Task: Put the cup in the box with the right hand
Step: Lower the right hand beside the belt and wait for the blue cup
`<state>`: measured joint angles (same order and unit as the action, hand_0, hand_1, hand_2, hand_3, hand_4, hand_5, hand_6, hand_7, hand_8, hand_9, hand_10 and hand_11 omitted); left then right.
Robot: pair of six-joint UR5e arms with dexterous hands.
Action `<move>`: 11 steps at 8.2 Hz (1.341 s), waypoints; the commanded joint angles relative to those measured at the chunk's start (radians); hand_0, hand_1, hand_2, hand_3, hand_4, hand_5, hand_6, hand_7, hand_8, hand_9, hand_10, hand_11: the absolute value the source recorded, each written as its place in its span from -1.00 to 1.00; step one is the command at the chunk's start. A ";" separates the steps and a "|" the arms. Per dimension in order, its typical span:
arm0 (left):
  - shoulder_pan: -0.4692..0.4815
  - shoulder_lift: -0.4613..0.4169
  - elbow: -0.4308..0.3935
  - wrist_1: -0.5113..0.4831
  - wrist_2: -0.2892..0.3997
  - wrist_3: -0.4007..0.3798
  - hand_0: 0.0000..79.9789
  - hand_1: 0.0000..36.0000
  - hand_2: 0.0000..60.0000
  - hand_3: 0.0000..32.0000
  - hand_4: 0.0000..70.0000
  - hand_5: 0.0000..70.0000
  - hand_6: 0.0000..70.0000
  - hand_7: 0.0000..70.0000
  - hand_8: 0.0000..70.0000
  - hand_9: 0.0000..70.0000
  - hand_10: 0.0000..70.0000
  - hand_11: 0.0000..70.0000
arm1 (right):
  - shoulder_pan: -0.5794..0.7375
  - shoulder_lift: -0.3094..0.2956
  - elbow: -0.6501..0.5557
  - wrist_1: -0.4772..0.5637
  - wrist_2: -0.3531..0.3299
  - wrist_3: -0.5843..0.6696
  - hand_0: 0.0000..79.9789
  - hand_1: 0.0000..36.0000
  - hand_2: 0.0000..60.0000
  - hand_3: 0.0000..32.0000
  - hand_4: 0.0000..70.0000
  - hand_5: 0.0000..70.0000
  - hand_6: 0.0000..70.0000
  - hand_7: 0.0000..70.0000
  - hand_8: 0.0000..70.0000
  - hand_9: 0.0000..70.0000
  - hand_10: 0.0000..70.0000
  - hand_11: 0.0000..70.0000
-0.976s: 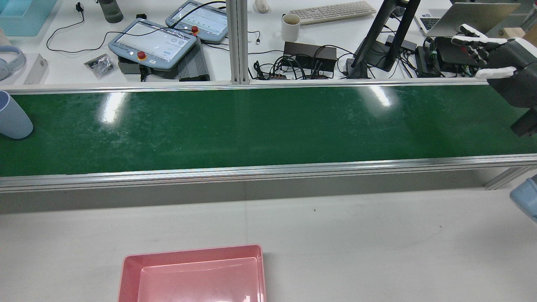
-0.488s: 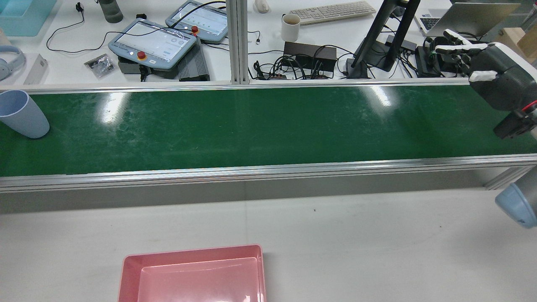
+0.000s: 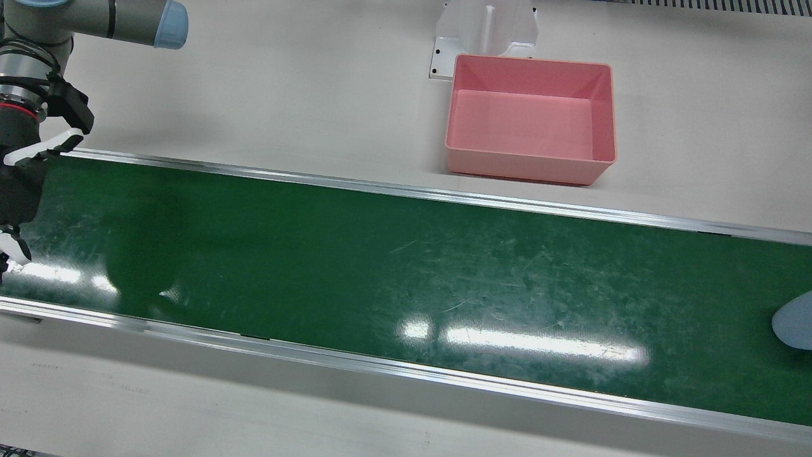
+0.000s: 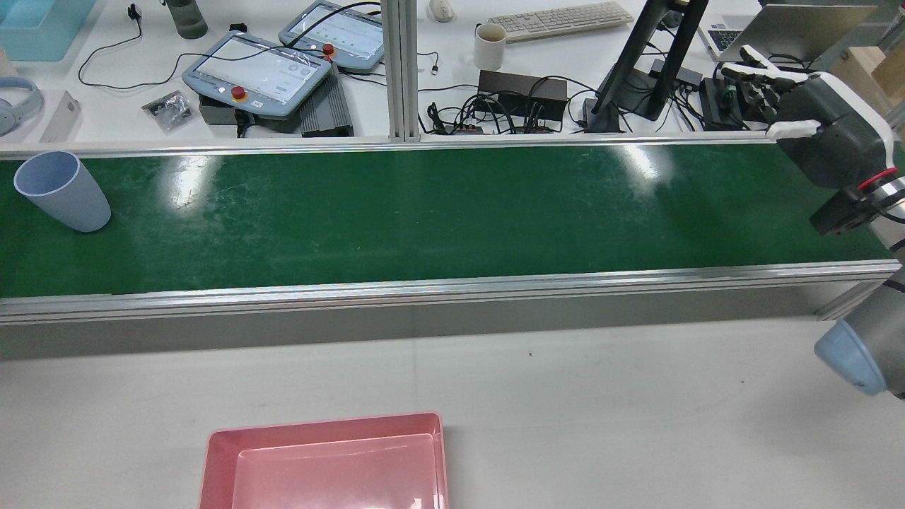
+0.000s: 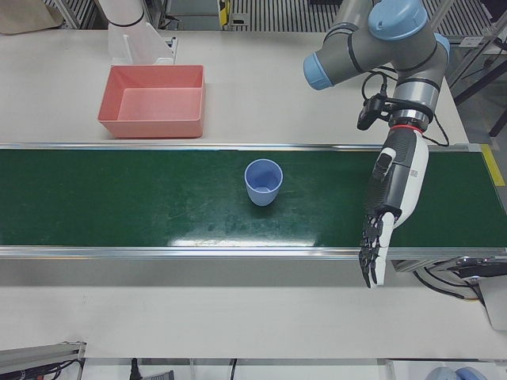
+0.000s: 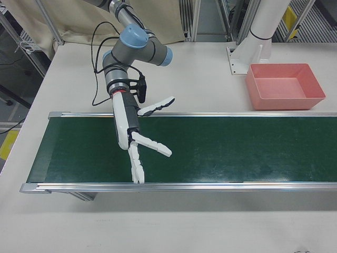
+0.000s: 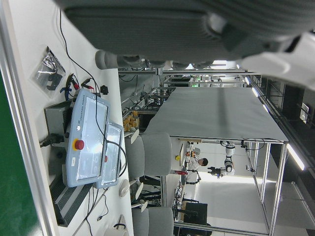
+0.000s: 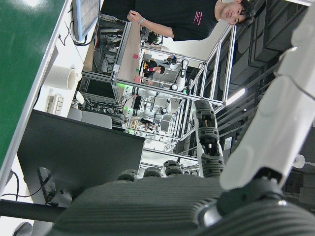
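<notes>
Well apart: cup (image 4: 62, 191) vs open right hand (image 4: 813, 120) on belt (image 4: 438, 212).

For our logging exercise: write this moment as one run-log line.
right hand: open, over belt | left hand: open | cup: upright on belt, untouched | box: empty

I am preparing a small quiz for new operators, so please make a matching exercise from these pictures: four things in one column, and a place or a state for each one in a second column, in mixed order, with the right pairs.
Things
1. cup
2. box
3. right hand
4. left hand

Places or states
A. pink, empty, on the white table beside the belt
B. open, fingers spread, above the belt, away from the cup
C. upright on the green belt, held by nothing
D. open, fingers straight, past the belt's front rail

Pairs: 1-C, 2-A, 3-B, 4-D
</notes>
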<state>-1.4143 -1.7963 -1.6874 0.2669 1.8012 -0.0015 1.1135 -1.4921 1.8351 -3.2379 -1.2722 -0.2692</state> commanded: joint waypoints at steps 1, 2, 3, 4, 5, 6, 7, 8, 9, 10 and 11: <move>0.000 0.000 0.000 0.000 0.000 0.000 -1.00 -1.00 -1.00 -1.00 -1.00 -1.00 -1.00 -1.00 -1.00 -1.00 -1.00 -1.00 | -0.006 0.004 0.012 -0.120 0.040 0.043 0.25 -0.47 -1.00 -0.82 -0.20 -0.95 -0.97 -0.66 -1.00 -0.97 -1.00 -0.98; 0.000 0.000 0.000 0.000 0.000 0.000 -1.00 -1.00 -1.00 -1.00 -1.00 -1.00 -1.00 -1.00 -1.00 -1.00 -1.00 -1.00 | -0.004 0.000 0.007 -0.137 0.042 0.045 0.22 -0.35 -0.98 -0.27 -0.33 -0.95 -0.99 -0.59 -1.00 -0.96 -1.00 -0.98; 0.000 0.000 0.000 0.000 0.000 0.000 -1.00 -1.00 -1.00 -1.00 -1.00 -1.00 -1.00 -1.00 -1.00 -1.00 -1.00 -1.00 | -0.003 -0.004 0.001 -0.138 0.042 0.045 0.20 -0.26 -0.83 0.14 -0.62 -0.94 -1.00 -0.67 -1.00 -0.97 -1.00 -0.99; 0.000 0.000 0.000 0.000 0.000 0.000 -1.00 -1.00 -1.00 -1.00 -1.00 -1.00 -1.00 -1.00 -1.00 -1.00 -1.00 -1.00 | -0.004 -0.002 0.001 -0.138 0.042 0.045 0.19 -0.22 -0.76 0.17 -0.71 -0.94 -1.00 -0.71 -1.00 -0.98 -1.00 -0.98; 0.000 0.000 0.000 0.000 0.000 0.000 -1.00 -1.00 -1.00 -1.00 -1.00 -1.00 -1.00 -1.00 -1.00 -1.00 -1.00 -1.00 | -0.006 -0.001 0.003 -0.138 0.042 0.045 0.18 -0.22 -0.71 0.15 -0.71 -0.95 -1.00 -0.70 -1.00 -0.98 -1.00 -0.99; 0.000 0.000 0.000 0.000 0.000 0.000 -1.00 -1.00 -1.00 -1.00 -1.00 -1.00 -1.00 -1.00 -1.00 -1.00 -1.00 -1.00 | -0.004 0.000 0.009 -0.137 0.042 0.045 0.17 -0.24 -0.62 0.12 -0.67 -0.95 -1.00 -0.68 -1.00 -0.98 -1.00 -0.98; 0.000 0.000 0.000 0.000 0.000 0.000 -1.00 -1.00 -1.00 -1.00 -1.00 -1.00 -1.00 -1.00 -1.00 -1.00 -1.00 -1.00 | -0.004 0.000 0.015 -0.137 0.045 0.047 0.16 -0.23 -0.50 0.11 -0.65 -0.95 -1.00 -0.65 -1.00 -0.97 -1.00 -0.97; 0.000 0.000 0.000 0.000 0.000 0.000 -1.00 -1.00 -1.00 -1.00 -1.00 -1.00 -1.00 -1.00 -1.00 -1.00 -1.00 -1.00 | -0.004 0.000 0.030 -0.137 0.047 0.047 0.16 -0.27 -0.55 0.06 -0.60 -0.96 -1.00 -0.65 -1.00 -0.97 -1.00 -0.97; 0.000 0.000 0.000 0.000 0.001 0.000 -1.00 -1.00 -1.00 -1.00 -1.00 -1.00 -1.00 -1.00 -1.00 -1.00 -1.00 -1.00 | -0.004 0.000 0.036 -0.137 0.047 0.045 0.17 -0.36 -0.74 -0.74 -0.36 -0.96 -0.96 -0.64 -1.00 -0.97 -0.99 -0.95; 0.000 0.000 0.000 0.000 0.000 0.000 -1.00 -1.00 -1.00 -1.00 -1.00 -1.00 -1.00 -1.00 -1.00 -1.00 -1.00 -1.00 | -0.006 0.000 0.038 -0.137 0.045 0.045 0.17 -0.38 -0.81 -1.00 -0.34 -0.95 -0.90 -0.59 -1.00 -0.96 -0.97 -0.93; 0.000 0.000 0.000 0.000 0.000 0.000 -1.00 -1.00 -1.00 -1.00 -1.00 -1.00 -1.00 -1.00 -1.00 -1.00 -1.00 -1.00 | -0.007 0.001 0.041 -0.135 0.045 0.045 0.17 -0.37 -0.84 -1.00 -0.44 -0.95 -0.89 -0.53 -1.00 -0.95 -0.97 -0.93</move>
<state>-1.4143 -1.7963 -1.6874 0.2669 1.8014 -0.0016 1.1086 -1.4926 1.8683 -3.3748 -1.2265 -0.2235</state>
